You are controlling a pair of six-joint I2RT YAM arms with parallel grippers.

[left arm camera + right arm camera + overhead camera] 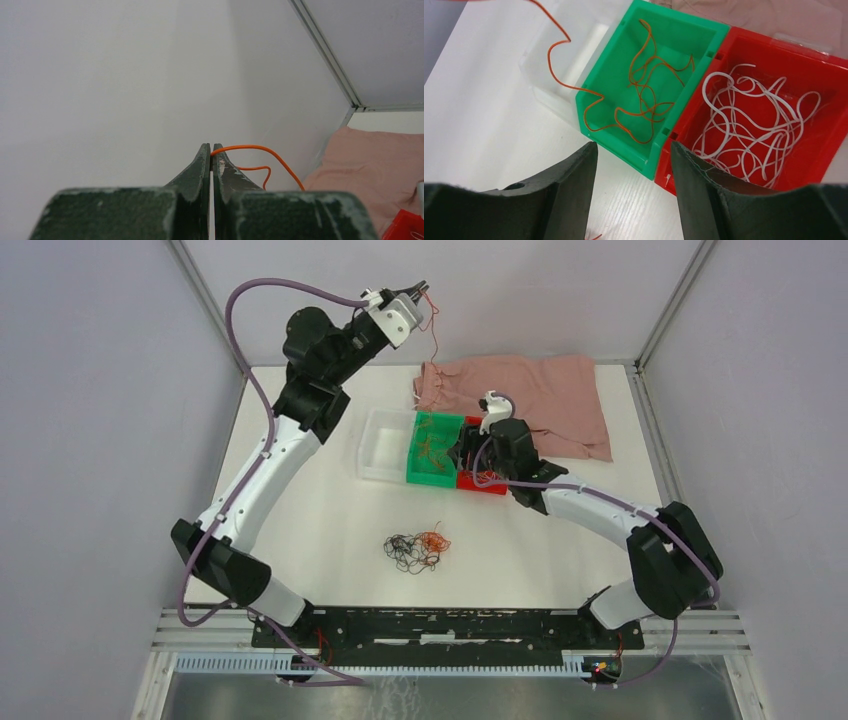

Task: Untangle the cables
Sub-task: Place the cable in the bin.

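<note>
My left gripper (420, 286) is raised high at the back, shut on one orange wire (434, 335) that hangs down into the green bin (418, 472). In the left wrist view the wire (260, 148) comes out between the shut fingertips (212, 148). My right gripper (631, 150) is open and empty, above the green bin (619, 145) and the red bin (811, 165). The green bin holds orange wires (644, 90); the red bin holds white wires (749, 120). A small tangle of black and orange wires (417, 550) lies on the table near the front.
A clear bin (372, 470) stands left of the green bin. A pink cloth (560, 390) lies at the back right behind the bins. Grey walls close the cell on three sides.
</note>
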